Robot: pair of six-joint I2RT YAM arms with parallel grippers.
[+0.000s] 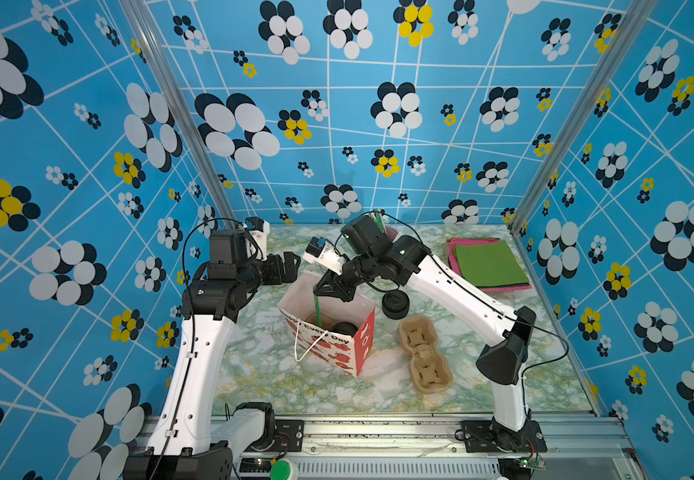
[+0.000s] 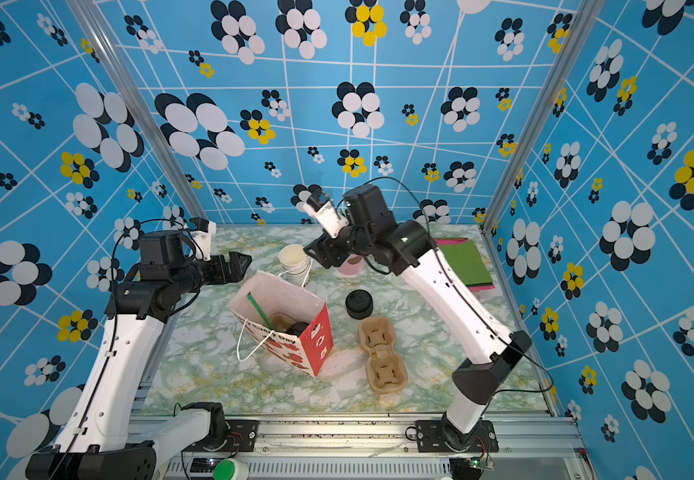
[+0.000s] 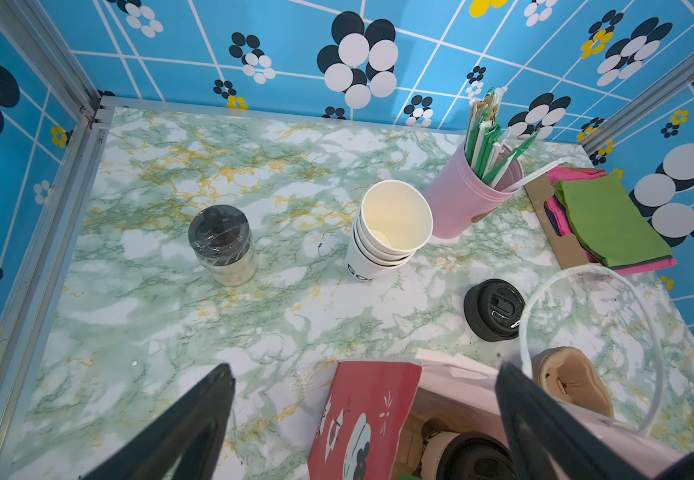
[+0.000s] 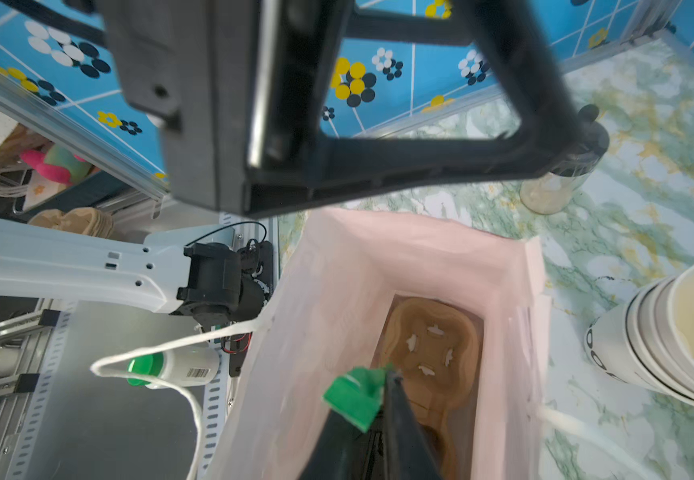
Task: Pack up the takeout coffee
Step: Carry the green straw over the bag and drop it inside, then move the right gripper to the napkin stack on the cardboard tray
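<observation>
Takeout coffee [image 3: 472, 455] sits in 1 paper bag [image 3: 361, 407] (left fingers [image 3: 195, 415] spread).

Bag [image 2: 316, 340] mouth open, straw [image 2: 260, 311] leaning across inside

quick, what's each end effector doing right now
left end effector: open, holding nothing
right end effector: cannot tell; clear of the green straw in a top view, tips at it in the wrist view

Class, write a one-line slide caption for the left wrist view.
Open left gripper by the paper bag, the lidded takeout coffee inside it; cup stack, lid pile and straw holder nearby.
</observation>
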